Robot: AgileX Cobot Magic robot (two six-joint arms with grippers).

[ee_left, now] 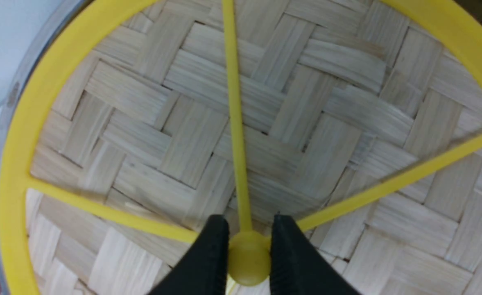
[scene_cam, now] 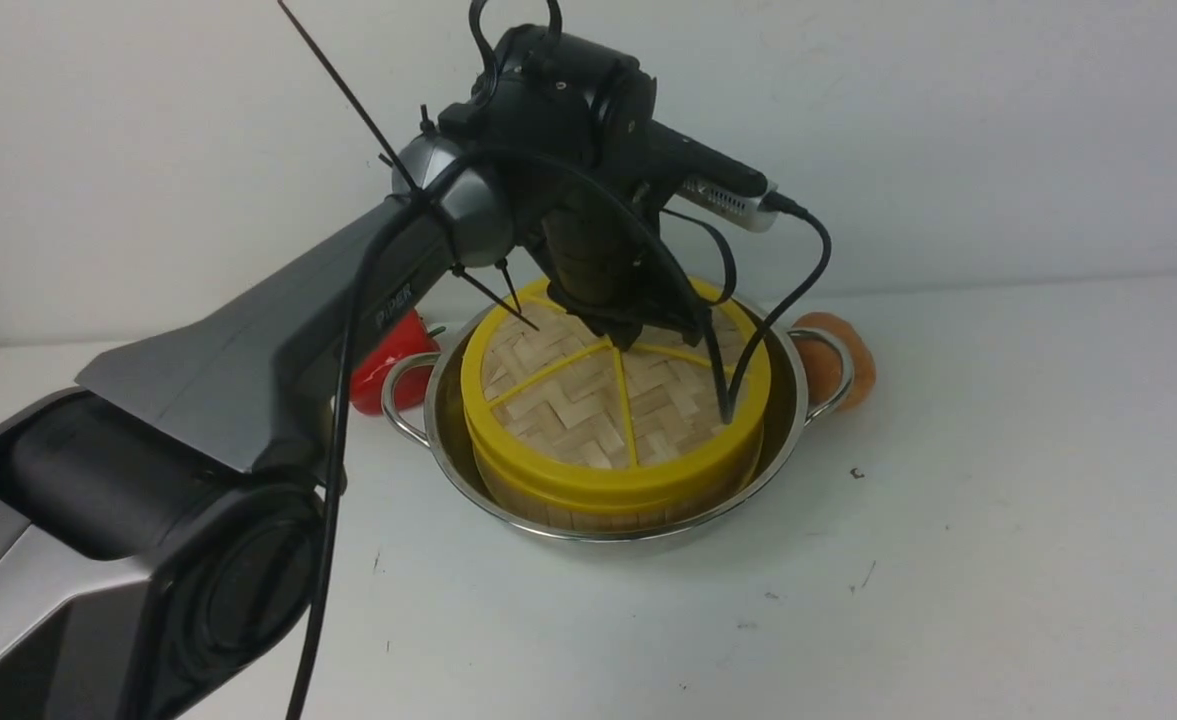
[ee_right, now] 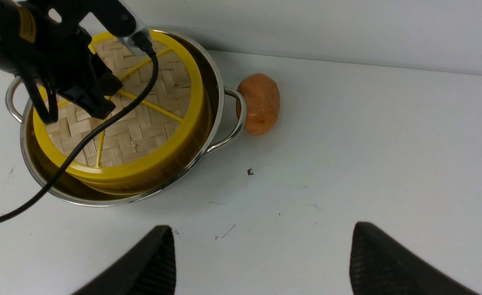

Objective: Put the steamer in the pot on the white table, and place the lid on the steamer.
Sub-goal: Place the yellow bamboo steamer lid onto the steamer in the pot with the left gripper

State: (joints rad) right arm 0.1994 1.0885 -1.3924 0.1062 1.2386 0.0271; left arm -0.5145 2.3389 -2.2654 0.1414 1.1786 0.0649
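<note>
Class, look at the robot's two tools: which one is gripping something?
The left tool, clamped on the yellow knob at the lid's centre. The right tool stands wide open, holding nothing.

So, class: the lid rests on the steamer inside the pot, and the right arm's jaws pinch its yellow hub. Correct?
No: the left arm's jaws pinch the hub, as the left wrist view shows. The lid does rest on the steamer inside the pot.
</note>
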